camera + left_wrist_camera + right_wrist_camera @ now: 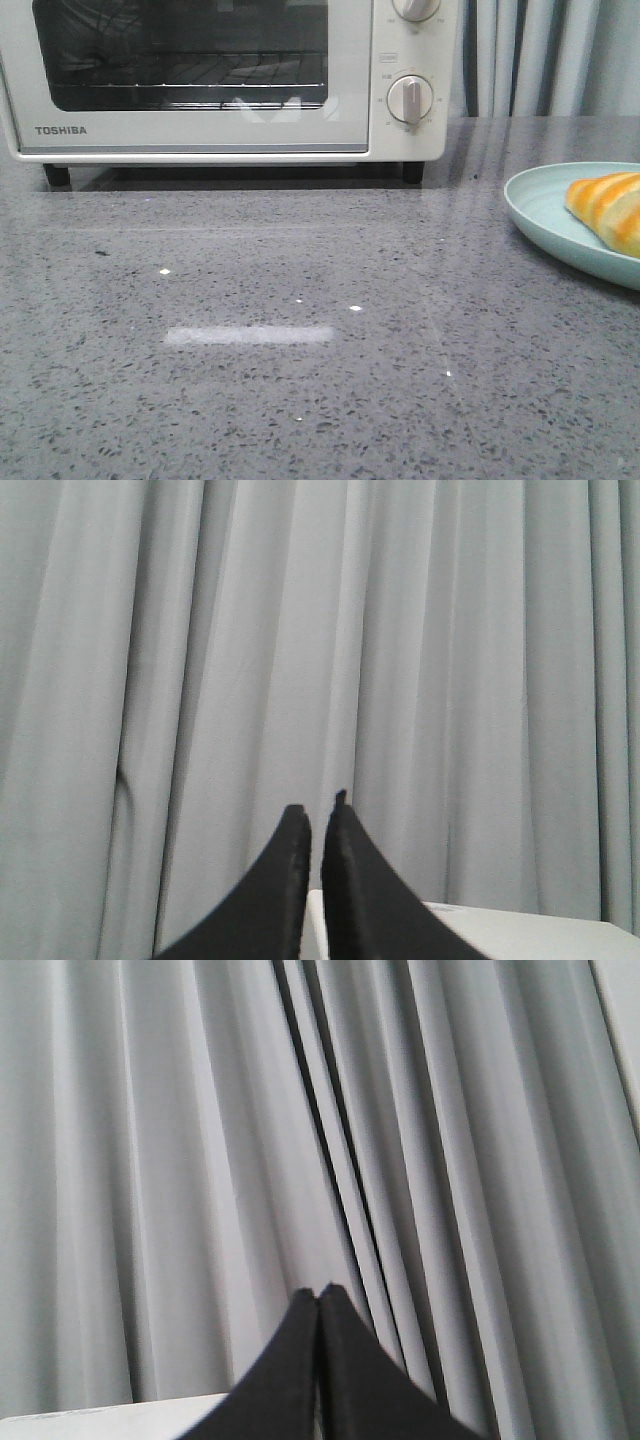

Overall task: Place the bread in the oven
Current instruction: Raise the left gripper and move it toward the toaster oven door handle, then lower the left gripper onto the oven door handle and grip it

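Oven (200, 80) marked TOSHIBA, door closed.
Right of the oven, bread (608, 210) lies on a plate (545, 215); left gripper (314, 815) and right gripper (318, 1293) pressed together, facing curtains (300, 630).

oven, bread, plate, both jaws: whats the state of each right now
oven: door shut, wire rack inside bare
bread: lying on the plate, not yet in the oven
plate: on the counter to the right of the oven, holding the bread
left gripper: jaws shut, holding nothing
right gripper: jaws shut, holding nothing
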Robot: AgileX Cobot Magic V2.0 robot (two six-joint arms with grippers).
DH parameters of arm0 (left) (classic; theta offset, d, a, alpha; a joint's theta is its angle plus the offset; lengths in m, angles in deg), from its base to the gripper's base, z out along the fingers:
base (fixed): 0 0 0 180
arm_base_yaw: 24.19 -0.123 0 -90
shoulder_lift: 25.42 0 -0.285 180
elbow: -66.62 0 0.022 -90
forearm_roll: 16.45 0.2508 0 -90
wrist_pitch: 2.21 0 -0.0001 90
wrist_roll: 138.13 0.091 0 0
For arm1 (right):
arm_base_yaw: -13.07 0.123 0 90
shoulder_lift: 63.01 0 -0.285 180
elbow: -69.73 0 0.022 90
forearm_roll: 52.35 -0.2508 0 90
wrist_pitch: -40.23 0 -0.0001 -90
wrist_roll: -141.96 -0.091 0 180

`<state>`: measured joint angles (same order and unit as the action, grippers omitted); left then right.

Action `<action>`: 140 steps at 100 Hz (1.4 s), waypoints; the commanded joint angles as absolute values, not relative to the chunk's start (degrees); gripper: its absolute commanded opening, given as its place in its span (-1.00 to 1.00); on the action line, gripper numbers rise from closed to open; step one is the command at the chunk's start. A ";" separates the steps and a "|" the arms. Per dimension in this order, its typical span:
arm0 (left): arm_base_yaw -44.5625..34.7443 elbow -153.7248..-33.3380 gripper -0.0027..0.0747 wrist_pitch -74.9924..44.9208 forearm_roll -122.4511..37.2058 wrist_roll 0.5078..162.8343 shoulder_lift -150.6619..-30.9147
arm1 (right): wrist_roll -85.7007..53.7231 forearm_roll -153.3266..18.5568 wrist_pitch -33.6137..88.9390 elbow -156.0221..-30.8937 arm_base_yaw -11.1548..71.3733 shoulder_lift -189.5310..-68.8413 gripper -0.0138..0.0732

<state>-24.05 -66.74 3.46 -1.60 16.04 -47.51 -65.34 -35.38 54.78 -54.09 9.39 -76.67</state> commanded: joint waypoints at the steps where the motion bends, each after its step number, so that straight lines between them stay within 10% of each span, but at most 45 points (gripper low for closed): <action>1: -23.61 -69.08 -0.98 6.83 -1.62 15.60 -49.00 | -65.88 -35.11 57.72 -58.20 9.06 -81.22 -0.84; 51: -23.61 -69.44 -0.96 6.74 1.27 15.60 -49.25 | -72.67 -36.92 56.93 -62.60 9.06 -92.73 -0.76; 82: -20.70 -72.05 -0.21 5.65 2.20 15.60 -55.13 | -72.67 -29.12 56.56 -66.85 9.06 -98.81 -0.04; 140: 6.60 -91.45 -0.35 -17.81 14.30 16.29 -75.14 | -72.67 -14.93 54.82 -74.65 15.69 -106.58 -0.04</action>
